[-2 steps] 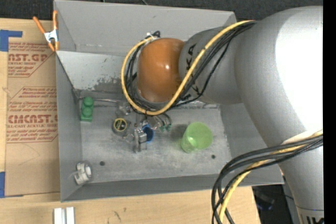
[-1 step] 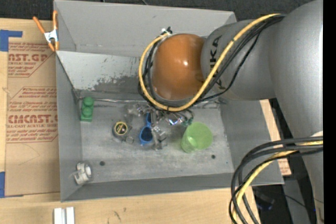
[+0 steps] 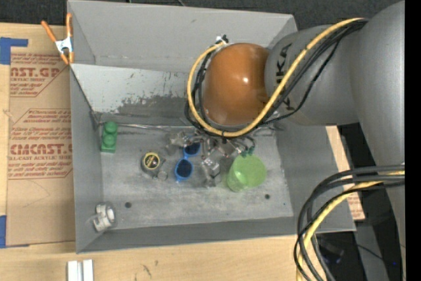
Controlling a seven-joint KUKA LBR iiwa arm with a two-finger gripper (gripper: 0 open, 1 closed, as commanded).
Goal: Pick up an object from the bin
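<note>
My gripper hangs low in the middle of the bin, mostly hidden under the arm's wrist. Just to its left lie two small blue round pieces, one nearer the front and the other behind it. A light green round lid lies right beside the gripper on its right. A small grey metal piece sits to the gripper's lower left. I cannot make out whether anything is held.
A green toy block stands by the bin's left wall. A small round black and gold thing lies left of the blue pieces. A silver metal fitting rests in the front left corner.
</note>
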